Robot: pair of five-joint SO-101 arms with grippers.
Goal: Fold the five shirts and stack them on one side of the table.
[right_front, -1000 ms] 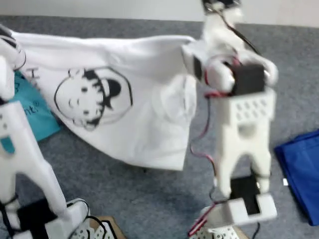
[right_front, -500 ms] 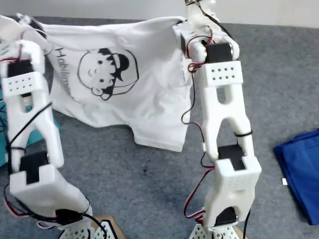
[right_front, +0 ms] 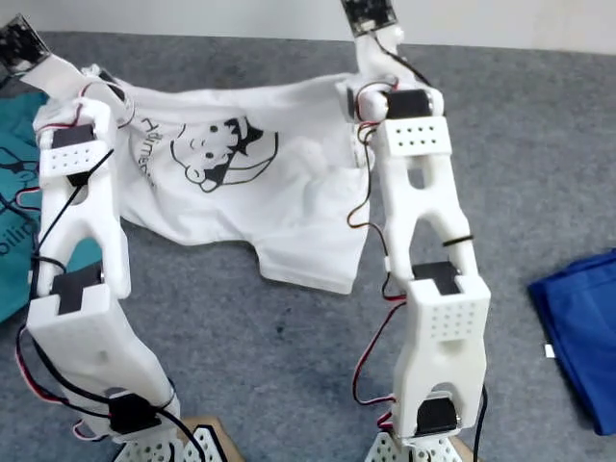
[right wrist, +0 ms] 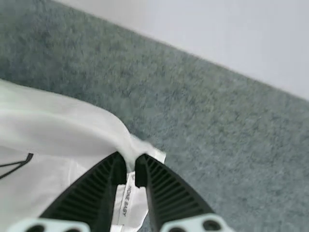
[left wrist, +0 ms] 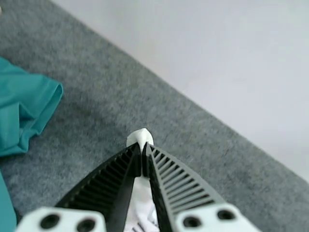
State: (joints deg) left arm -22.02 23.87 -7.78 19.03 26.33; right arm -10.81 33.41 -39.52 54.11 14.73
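From the high view, a white shirt (right_front: pixel 250 202) with a cartoon face printed on it lies stretched across the far part of the grey desk (right_front: pixel 279 366), its top edge drawn between the two arms. The left arm (right_front: pixel 72 192) stands at the shirt's left upper corner and the right arm (right_front: pixel 419 183) at its right upper corner; both reach toward the far edge, where the desk meets a pale wall (right_front: pixel 192 14). The shirt's lower part sags into loose folds and rests on the desk between the arms. A teal shirt (right_front: pixel 14 231) lies at the left edge of the desk, partly under the left arm, and a blue shirt (right_front: pixel 577 327) lies at the right edge, well apart from the white one.

In the left wrist view, the left hand (left wrist: pixel 143 147) is closed tight on a small fold of the white cloth — a tip of it pokes out beyond the fingertips, and more shows behind them. The teal shirt lies crumpled on the grey surface off to one side.

In the right wrist view, the right hand (right wrist: pixel 130 166) is pinched on the white shirt's edge, with only a narrow gap between its fingers where the fabric passes. A small sewn label (right wrist: pixel 129 195) hangs just behind the fingertips, and the rest of the shirt spreads away over the desk.
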